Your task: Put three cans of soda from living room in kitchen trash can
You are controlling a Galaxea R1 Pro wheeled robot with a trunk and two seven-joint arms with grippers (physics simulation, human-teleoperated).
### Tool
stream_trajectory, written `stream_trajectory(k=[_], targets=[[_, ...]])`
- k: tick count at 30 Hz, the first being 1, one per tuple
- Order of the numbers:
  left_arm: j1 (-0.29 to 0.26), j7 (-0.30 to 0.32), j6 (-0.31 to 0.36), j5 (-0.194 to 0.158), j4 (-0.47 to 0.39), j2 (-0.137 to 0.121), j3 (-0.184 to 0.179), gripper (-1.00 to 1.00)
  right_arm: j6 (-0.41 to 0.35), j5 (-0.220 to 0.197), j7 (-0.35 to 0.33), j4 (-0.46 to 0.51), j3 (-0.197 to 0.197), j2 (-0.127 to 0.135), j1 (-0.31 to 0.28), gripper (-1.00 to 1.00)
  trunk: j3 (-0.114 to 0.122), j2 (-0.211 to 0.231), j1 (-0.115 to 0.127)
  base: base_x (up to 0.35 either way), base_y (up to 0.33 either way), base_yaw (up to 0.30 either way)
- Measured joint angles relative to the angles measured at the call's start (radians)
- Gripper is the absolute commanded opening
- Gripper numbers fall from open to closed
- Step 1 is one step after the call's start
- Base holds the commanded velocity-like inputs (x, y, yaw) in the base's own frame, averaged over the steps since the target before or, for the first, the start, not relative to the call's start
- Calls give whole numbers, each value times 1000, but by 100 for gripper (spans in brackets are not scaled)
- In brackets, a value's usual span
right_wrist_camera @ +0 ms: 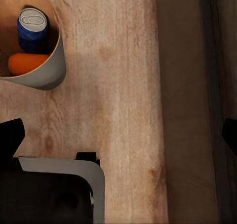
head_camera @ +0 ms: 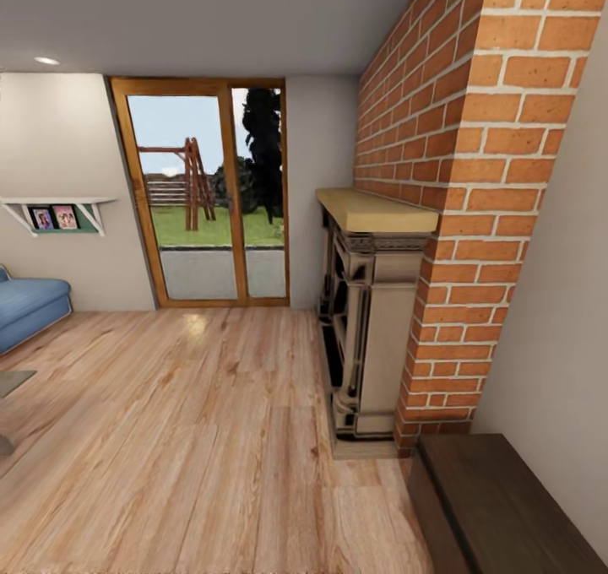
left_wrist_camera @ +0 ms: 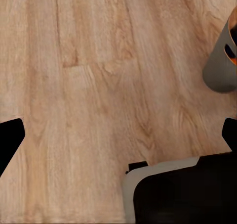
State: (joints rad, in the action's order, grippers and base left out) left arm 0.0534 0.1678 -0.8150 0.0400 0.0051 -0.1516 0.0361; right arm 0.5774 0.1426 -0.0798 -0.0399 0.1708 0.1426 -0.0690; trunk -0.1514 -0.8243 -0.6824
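In the upper left of the right wrist view, a dark blue can (right_wrist_camera: 32, 30) stands upright and an orange can (right_wrist_camera: 27, 64) lies on its side inside a grey, round-walled container (right_wrist_camera: 55, 61). It stands on the wooden floor (right_wrist_camera: 123, 85). Both end effectors' fingertips sit spread at the frame edges, open and empty. Ahead stand a brick fireplace (head_camera: 380, 304) and a glass door (head_camera: 203, 194).
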Motion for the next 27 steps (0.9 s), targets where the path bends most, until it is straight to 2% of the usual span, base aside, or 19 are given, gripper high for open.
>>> stream_trajectory(k=[11, 23, 27], targets=[[37, -6, 2, -2, 5, 0, 0, 100, -1, 0, 0, 0, 0, 0, 0, 100, 21, 77, 42, 0, 0, 63], [43, -7, 0, -5, 2, 1, 2, 100, -1, 0, 0, 2, 0, -3, 0, 100, 46, 161, 88, 0, 0, 29], [41, -13, 4, -12, 1, 2, 13, 100, -2, 1, 0, 8, 1, -12, 0, 100, 55, 182, 100, 0, 0, 2]])
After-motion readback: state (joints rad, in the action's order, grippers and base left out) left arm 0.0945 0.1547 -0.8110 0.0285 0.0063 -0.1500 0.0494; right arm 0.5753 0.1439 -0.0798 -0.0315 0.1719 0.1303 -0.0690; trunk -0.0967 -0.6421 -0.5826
